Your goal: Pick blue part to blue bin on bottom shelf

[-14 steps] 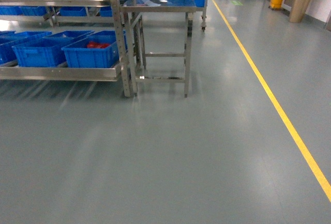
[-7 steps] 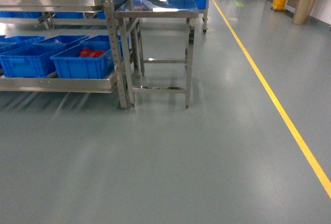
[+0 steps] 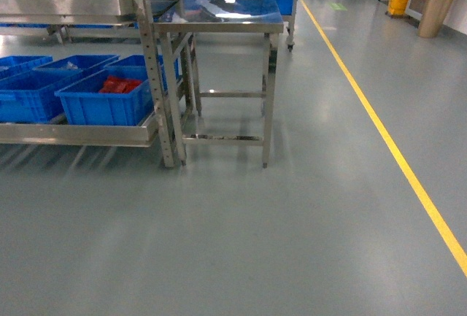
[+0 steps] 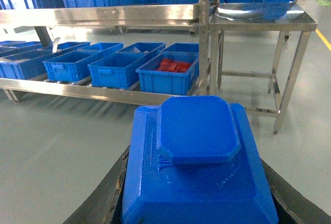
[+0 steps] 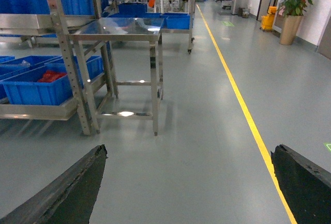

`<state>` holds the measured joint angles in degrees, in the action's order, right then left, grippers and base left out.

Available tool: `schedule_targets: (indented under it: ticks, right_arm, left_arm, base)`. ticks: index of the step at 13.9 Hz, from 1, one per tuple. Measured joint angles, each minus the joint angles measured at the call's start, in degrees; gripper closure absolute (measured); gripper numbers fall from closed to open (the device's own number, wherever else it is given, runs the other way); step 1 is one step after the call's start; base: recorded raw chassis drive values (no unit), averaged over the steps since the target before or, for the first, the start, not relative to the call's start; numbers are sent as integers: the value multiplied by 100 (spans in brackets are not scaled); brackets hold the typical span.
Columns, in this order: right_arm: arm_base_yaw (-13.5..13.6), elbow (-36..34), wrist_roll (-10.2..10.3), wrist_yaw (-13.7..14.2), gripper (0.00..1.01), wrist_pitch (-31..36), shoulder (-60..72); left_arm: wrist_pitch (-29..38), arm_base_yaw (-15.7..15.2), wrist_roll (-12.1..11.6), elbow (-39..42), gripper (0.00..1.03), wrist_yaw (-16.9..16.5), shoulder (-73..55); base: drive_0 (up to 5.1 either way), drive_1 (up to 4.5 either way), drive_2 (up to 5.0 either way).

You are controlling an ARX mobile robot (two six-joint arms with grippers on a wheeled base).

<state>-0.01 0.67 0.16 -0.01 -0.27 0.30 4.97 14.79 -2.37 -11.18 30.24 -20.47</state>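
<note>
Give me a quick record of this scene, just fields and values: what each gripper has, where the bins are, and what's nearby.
left gripper: shut on blue part
right gripper: open, nothing between its fingers
bottom shelf: holds a row of blue bins
rightmost bin: contains red parts
steel table: stands just right of the rack
floor: grey, with a yellow line on the right
task stage: part not yet in a bin

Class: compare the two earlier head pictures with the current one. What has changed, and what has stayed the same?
The camera's view has shifted: the steel table, the bottom shelf and the bin of red parts sit lower and nearer, the yellow floor line stayed nearly in place. Nothing on the shelf was rearranged. No gripper appears in any head picture.
</note>
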Motion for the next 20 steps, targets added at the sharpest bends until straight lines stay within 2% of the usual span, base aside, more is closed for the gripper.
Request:
schedule_targets:
  ticks: [20]
  right_arm:
    - [0, 0, 0, 0, 3, 7, 0]
  left_arm:
    - [-2, 0, 0, 0, 59, 2, 4]
  base:
    - [-8, 426, -441]
